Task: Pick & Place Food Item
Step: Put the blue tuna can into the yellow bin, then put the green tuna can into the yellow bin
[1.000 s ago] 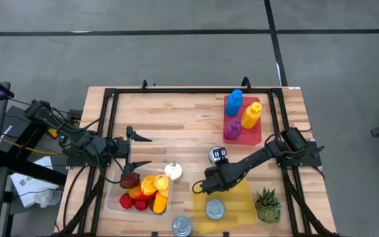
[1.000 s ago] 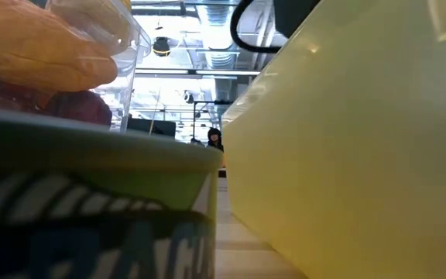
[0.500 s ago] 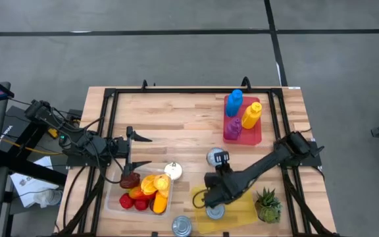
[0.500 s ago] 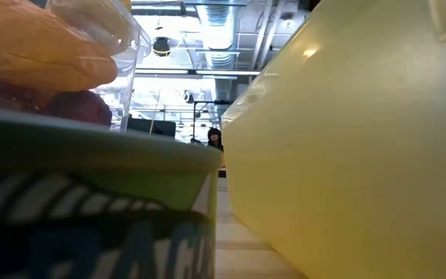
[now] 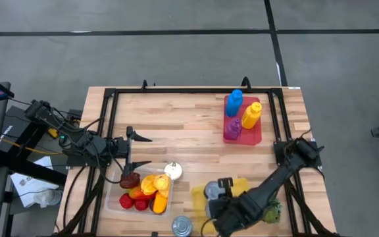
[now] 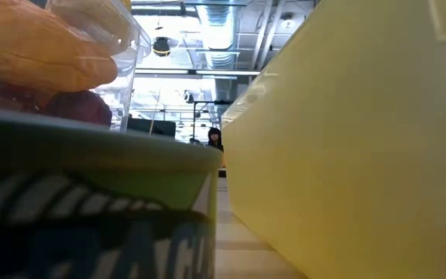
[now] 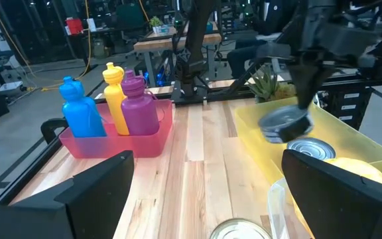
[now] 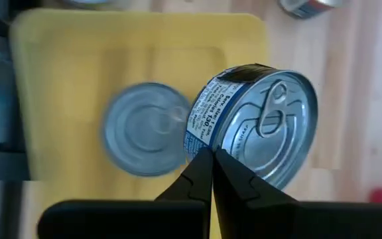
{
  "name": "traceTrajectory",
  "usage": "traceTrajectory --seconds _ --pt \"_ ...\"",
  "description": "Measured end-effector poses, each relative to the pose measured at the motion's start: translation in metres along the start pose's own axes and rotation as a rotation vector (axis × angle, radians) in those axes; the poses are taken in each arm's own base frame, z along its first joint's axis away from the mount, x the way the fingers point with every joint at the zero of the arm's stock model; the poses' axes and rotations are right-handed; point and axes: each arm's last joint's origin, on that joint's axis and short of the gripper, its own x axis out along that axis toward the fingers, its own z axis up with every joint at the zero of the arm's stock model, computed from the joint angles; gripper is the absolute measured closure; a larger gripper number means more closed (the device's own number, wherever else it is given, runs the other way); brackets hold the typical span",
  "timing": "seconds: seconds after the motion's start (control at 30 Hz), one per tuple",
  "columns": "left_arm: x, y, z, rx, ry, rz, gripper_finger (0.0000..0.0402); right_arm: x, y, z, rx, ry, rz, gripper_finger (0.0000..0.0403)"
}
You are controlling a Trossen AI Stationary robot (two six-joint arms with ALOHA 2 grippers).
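Note:
My right gripper (image 8: 212, 159) is shut on a tin can (image 8: 254, 119) with a pull-tab lid and a blue-and-white label. It holds the can over the yellow tray (image 5: 197, 197) near the table's front edge. A second can (image 8: 144, 129) lies flat in the tray beneath it, and a third can (image 5: 181, 226) stands on the table just left of the tray. My left gripper (image 5: 139, 151) waits open at the left, above the far end of a clear tub of fruit (image 5: 143, 191). My right gripper pinches the can's rim (image 8: 204, 147), where the lid meets the side wall, between its two fingertips. The fingers slant down from above. The can hangs tilted (image 7: 284, 125), lid turned toward the wrist, clear of the tray and of the can below.
A red tray with blue, yellow and purple bottles (image 5: 242, 117) stands at the far right. A small potted plant (image 5: 268, 209) sits right of the yellow tray, partly under my right arm. A white round item (image 5: 173, 171) lies beside the fruit tub. Bare wood spans the table's middle.
My right gripper has carried the can up and toward the table's near edge, from the bare wood behind the yellow tray to over the tray. It has tipped further downward and rolled. It has stayed shut on the can.

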Motion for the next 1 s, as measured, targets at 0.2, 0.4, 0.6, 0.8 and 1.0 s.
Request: traceTrajectory --seconds 0.2,0.4,0.6,0.8,1.0 --pt "0.000 0.000 0.000 0.000 0.000 -0.001 0.0028 0.006 0.015 -0.001 0.026 0.028 0.101 0.0403" --pt "0.000 0.000 0.000 0.000 0.001 0.000 0.0027 0.047 0.026 -0.001 -0.013 0.180 0.154 0.0403" --pt "0.000 0.000 0.000 0.002 0.004 0.000 0.0028 0.056 0.026 0.000 -0.010 0.200 0.150 0.0403" --pt "0.000 0.000 -0.001 0.005 0.008 0.000 0.0028 0.039 0.019 0.003 0.058 0.154 0.167 0.0375" --pt "0.000 0.000 -0.001 0.005 0.008 0.000 0.0028 0.026 0.009 0.014 0.109 0.107 0.188 0.0316"
